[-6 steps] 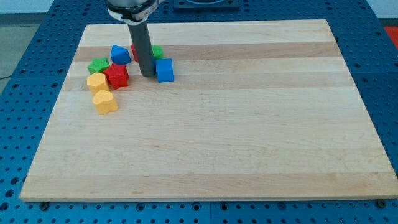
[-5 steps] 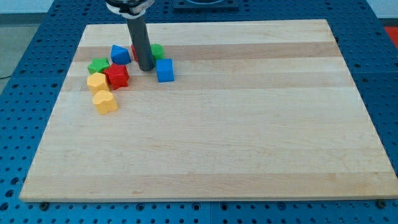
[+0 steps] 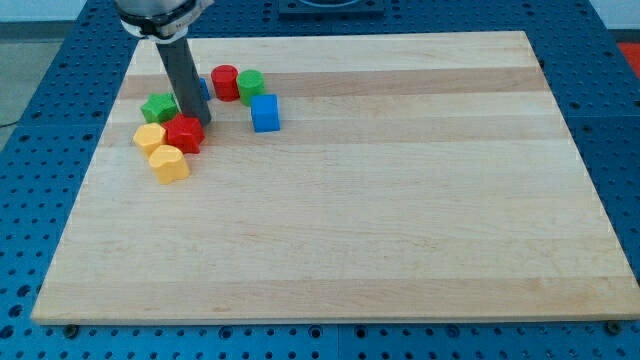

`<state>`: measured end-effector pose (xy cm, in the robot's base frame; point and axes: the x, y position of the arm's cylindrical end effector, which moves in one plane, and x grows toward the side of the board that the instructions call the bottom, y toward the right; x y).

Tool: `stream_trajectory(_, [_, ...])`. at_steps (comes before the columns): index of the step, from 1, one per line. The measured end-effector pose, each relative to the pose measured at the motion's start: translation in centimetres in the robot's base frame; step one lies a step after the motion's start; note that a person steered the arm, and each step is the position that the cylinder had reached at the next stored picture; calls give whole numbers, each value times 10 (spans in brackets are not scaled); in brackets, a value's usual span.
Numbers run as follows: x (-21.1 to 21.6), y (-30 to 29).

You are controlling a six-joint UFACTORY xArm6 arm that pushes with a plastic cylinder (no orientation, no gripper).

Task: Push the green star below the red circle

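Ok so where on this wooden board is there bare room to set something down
Everything right of the blue cube block and below the yellow block is bare wooden board. The top-left corner is crowded: my tip stands among the blocks beside the green star.

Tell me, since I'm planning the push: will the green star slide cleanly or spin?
Green star looks low and flat-bottomed, so tipping seems unlikely. Its points may make it rotate under my tip. The yellow block below it could jam it.

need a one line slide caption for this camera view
Rod tip touches a red block beside the green star, left of the red circle.
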<state>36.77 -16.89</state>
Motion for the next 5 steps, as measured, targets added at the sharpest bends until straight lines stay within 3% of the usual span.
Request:
stream_trajectory(2, [20, 54])
stream_trajectory(5, [-5, 12])
